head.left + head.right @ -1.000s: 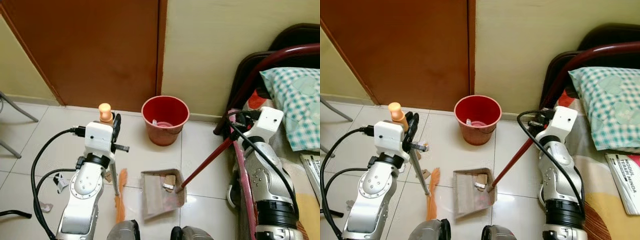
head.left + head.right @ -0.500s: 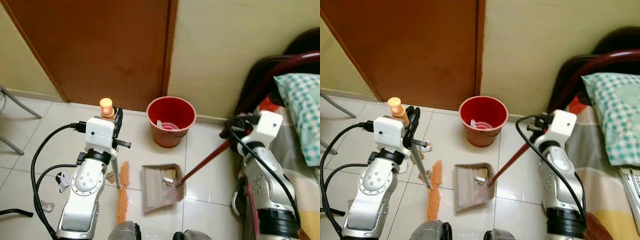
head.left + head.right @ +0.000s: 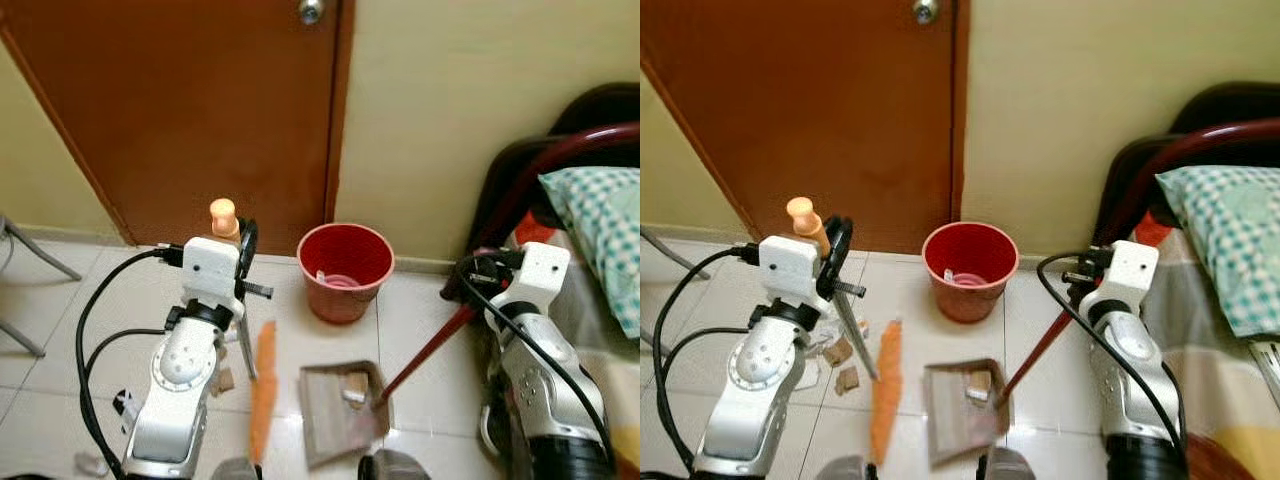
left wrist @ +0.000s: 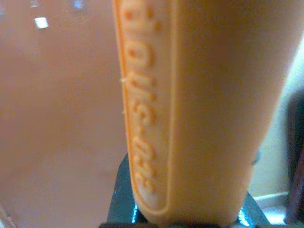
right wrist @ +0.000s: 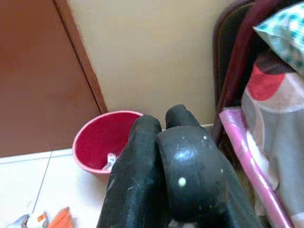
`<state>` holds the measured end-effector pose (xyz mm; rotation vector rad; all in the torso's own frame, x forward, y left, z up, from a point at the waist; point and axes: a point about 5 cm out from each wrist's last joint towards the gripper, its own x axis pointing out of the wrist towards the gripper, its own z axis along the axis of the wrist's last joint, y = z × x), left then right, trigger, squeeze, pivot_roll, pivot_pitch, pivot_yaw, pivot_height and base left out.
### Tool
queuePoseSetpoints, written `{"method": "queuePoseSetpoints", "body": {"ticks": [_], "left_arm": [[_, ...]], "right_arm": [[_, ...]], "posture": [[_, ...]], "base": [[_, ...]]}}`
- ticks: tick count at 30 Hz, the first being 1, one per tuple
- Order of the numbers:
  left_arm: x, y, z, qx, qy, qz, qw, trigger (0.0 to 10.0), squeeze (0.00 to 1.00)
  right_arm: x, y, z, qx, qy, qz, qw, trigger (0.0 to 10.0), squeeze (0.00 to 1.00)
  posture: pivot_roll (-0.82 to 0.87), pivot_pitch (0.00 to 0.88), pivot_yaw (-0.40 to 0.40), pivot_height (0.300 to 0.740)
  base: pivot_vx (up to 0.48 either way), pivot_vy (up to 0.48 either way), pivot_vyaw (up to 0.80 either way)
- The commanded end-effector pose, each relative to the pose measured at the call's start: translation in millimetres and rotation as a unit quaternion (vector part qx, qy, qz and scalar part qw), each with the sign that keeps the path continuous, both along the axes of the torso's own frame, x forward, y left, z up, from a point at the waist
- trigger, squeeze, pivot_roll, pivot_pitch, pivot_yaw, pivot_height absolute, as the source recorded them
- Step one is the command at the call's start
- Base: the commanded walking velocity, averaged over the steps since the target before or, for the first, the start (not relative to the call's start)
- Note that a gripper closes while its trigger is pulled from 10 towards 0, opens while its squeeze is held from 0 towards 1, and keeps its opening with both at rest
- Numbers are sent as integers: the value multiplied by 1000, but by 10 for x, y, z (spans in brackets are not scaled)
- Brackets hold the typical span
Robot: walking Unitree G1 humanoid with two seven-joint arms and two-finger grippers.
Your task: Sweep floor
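My left gripper (image 3: 243,256) is shut on a broom's metal shaft, just below its orange handle top (image 3: 222,212). The orange bristles (image 3: 263,385) rest on the tiles left of a grey dustpan (image 3: 340,415) that holds bits of brown debris (image 3: 355,383). My right gripper (image 3: 478,272) is shut on the dustpan's long red handle (image 3: 430,345). A red bucket (image 3: 345,270) stands by the wall behind the dustpan, with some rubbish inside. In the left wrist view the orange handle (image 4: 190,109) is very close. The right wrist view looks past black fingers (image 5: 156,171) toward the bucket (image 5: 102,142).
Brown scraps (image 3: 845,378) lie on the tiles left of the broom. A brown door (image 3: 200,100) and a cream wall close the far side. A bed with a dark red frame (image 3: 560,150) and a checked pillow (image 3: 600,220) hems in the right. Chair legs (image 3: 40,255) stand at far left.
The camera has tilted up and shifted, bringing the door knob into view. Both grippers keep their hold; broom and dustpan stay side by side.
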<state>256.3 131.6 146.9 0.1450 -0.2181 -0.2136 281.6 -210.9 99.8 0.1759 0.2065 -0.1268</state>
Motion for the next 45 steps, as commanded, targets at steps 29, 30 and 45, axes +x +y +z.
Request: {"method": "queuePoseSetpoints", "body": {"ticks": [29,30,45], "left_arm": [[3,57,32,2,-4,17,1000,10000,0],[8,59,32,3,-5,17,1000,10000,0],[30,-61,49,1,-10,-1,1000,10000,0]], "right_arm": [[475,90,770,99,-97,67,988,10000,0],[539,90,892,109,-109,80,985,10000,0],[871,-57,2018,70,-287,68,953,10000,0]], "posture": [[-4,86,-31,740],[-2,85,-30,740],[3,85,-30,740]], "base": [[46,65,0],[0,0,0],[0,0,0]]}}
